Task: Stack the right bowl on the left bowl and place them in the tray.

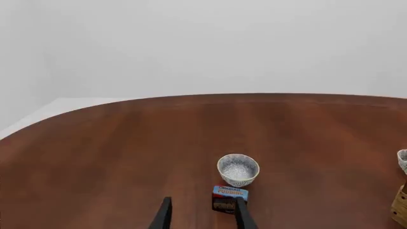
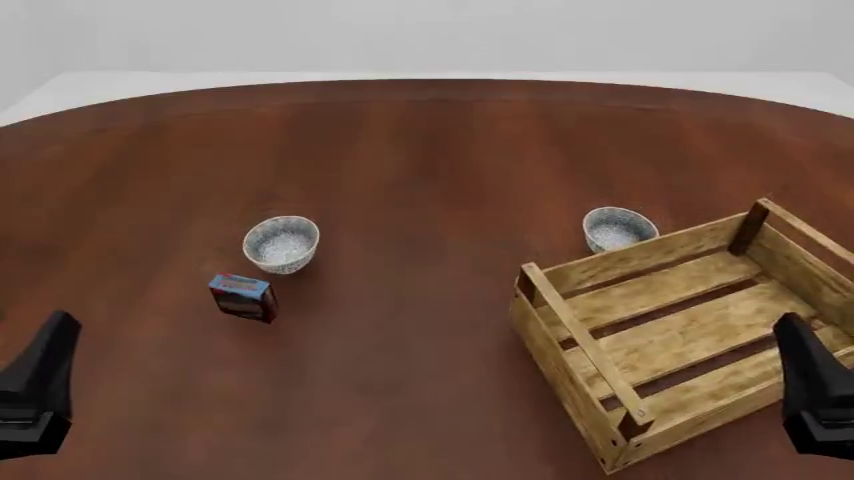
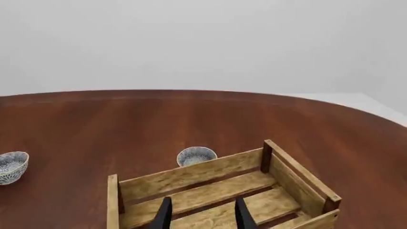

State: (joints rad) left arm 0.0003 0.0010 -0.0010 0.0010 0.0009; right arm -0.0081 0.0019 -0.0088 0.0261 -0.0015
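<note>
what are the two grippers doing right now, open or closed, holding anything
Left gripper: open, holding nothing.
Right gripper: open, holding nothing, above the tray.

The left black two-fingered gripper [image 2: 34, 385] sits at eight o'clock in the front view, the right black two-fingered gripper [image 2: 817, 390] at four o'clock. Both hang low at the near edge, well apart. Each wrist view shows slim dark fingers [image 1: 164, 214] spread, holding nothing.
</note>
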